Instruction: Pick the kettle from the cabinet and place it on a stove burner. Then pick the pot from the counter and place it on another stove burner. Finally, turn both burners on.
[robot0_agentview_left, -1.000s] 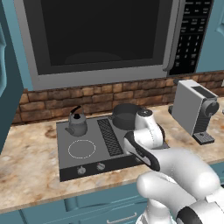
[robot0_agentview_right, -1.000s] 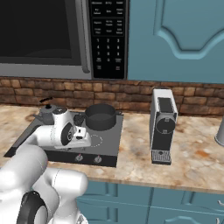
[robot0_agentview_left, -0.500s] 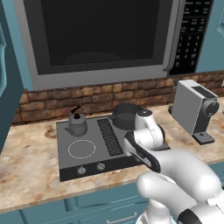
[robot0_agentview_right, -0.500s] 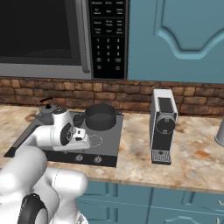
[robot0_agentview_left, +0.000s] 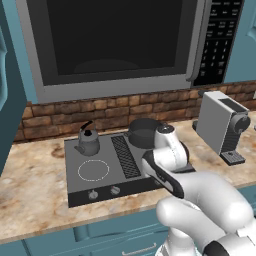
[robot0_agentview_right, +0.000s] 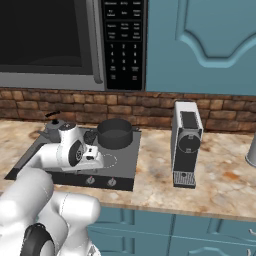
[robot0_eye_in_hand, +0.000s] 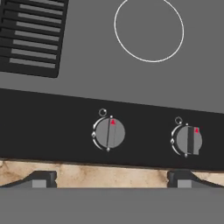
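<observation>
Tool (robot0_eye_in_hand: 111, 178) wide open; pot (robot0_agentview_right: 114, 133), kettle (robot0_agentview_left: 88, 140) on cooktop (robot0_agentview_left: 100, 187).

Open cooktop (robot0_eye_in_hand: 87, 74) surface around the empty front burner ring (robot0_eye_in_hand: 148, 29), with bare black panel between the two front knobs (robot0_eye_in_hand: 109, 134) (robot0_eye_in_hand: 188, 140). Kettle (robot0_agentview_left: 88, 140) and pot (robot0_agentview_right: 114, 132) blocking the back burners. Low microwave (robot0_agentview_left: 115, 40) overhead; coffee machine (robot0_agentview_right: 186, 143) standing well off on the counter (robot0_agentview_right: 225, 180).
</observation>
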